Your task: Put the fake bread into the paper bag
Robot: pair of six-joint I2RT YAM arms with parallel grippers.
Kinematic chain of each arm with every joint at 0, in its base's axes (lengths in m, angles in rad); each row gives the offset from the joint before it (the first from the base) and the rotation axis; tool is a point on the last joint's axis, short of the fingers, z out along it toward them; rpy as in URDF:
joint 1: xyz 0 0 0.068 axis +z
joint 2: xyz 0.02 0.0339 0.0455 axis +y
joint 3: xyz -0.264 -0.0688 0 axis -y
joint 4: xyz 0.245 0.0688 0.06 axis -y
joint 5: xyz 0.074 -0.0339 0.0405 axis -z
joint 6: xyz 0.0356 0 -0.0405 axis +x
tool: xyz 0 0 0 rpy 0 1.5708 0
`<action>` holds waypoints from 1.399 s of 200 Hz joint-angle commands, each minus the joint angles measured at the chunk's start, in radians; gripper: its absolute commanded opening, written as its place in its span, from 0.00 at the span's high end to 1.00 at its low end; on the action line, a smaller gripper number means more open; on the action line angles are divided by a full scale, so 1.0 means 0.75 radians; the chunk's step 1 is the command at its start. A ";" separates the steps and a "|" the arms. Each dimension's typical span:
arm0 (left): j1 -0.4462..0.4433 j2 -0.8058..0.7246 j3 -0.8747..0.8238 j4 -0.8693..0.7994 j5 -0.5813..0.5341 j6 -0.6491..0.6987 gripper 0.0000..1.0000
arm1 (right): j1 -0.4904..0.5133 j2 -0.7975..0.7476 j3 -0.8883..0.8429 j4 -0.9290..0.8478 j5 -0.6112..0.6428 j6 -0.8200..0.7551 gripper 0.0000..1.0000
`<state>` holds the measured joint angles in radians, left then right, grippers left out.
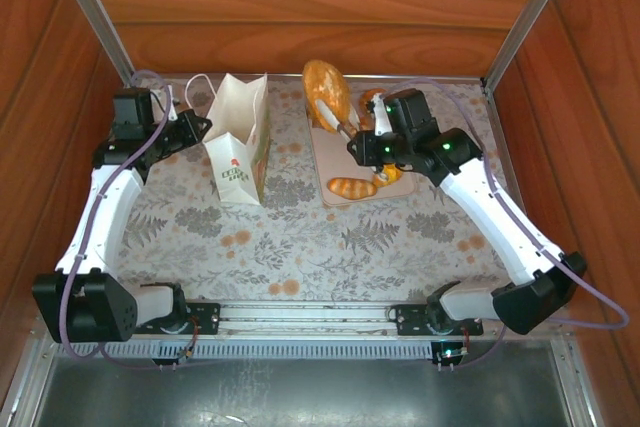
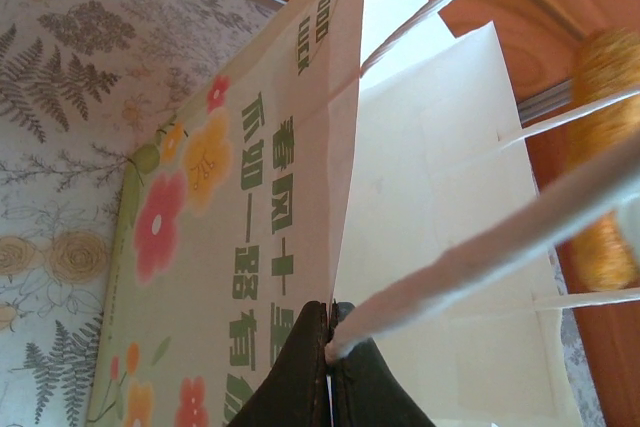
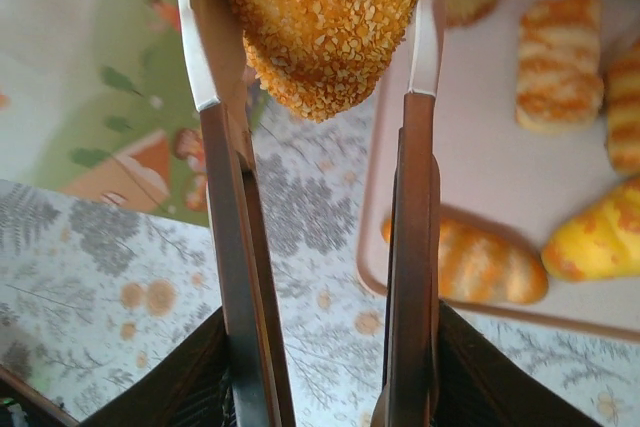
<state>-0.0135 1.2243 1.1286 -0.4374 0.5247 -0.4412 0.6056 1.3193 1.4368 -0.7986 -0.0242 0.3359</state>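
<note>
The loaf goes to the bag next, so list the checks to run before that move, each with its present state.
1. Left gripper shut on the paper bag at its rim, beside a handle: ok.
2. Bag upright with its mouth open: ok.
3. Right gripper closed on the metal tongs: ok.
4. Big oval loaf pinched between the tong tips: ok.
5. Loaf above the bag mouth: not ok, it is on the tray side of the bag.
6. Loaf lifted high enough to pass over the bag rim: cannot tell.
</note>
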 commanded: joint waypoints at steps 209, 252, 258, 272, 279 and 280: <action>-0.272 -0.069 0.038 0.007 -0.501 -0.150 1.00 | 0.468 0.286 0.201 0.935 0.123 0.297 0.88; -0.272 -0.072 0.018 0.044 -0.516 -0.213 1.00 | 0.484 0.259 0.078 0.999 0.196 0.358 0.88; -0.272 -0.074 0.013 0.051 -0.513 -0.217 1.00 | 0.484 0.266 0.078 0.994 0.191 0.362 0.88; -0.272 -0.070 0.008 0.060 -0.508 -0.220 1.00 | 0.489 0.292 0.100 0.957 0.157 0.358 0.88; -0.272 -0.069 0.005 0.062 -0.507 -0.220 1.00 | 0.491 0.307 0.114 0.931 0.150 0.348 0.88; -0.272 -0.068 0.005 0.063 -0.507 -0.220 1.00 | 0.493 0.309 0.116 0.926 0.149 0.346 0.88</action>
<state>-0.2119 1.1667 1.1286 -0.4286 0.1528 -0.5827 0.9581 1.5452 1.4868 -0.1696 0.0868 0.5880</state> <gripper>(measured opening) 0.054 0.435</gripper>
